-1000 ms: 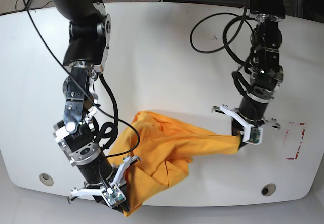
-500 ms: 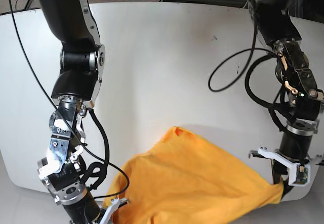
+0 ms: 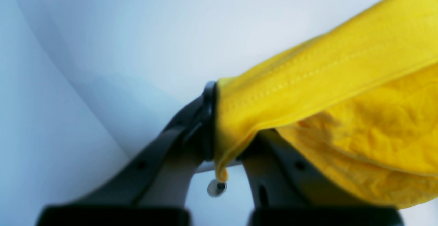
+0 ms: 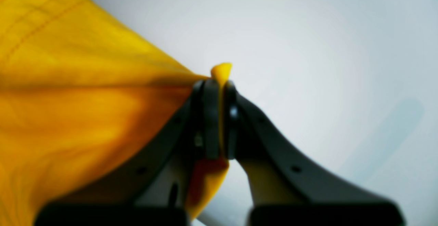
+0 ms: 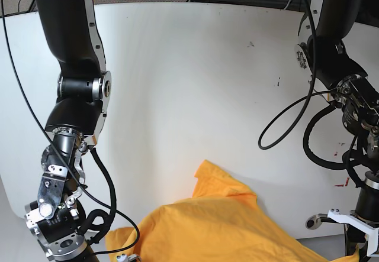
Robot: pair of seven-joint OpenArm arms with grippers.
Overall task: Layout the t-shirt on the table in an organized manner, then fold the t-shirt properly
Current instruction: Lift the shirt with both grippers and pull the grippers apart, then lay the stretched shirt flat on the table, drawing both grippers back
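White table (image 5: 189, 67), one t-shirt (image 5: 219, 226), two claws (image 3: 219, 123) (image 4: 219, 116).

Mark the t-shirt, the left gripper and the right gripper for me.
t-shirt (image 5: 219, 226): base view, on the broad orange panel.
left gripper (image 3: 219, 126): left wrist view, between the fingertips pinching the hem.
right gripper (image 4: 219, 116): right wrist view, between the fingertips clamping a fabric corner.

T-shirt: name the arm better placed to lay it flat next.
Neither alone. The left end effector and the right end effector each pinch an edge of the t-shirt, which hangs spread between them over the table.
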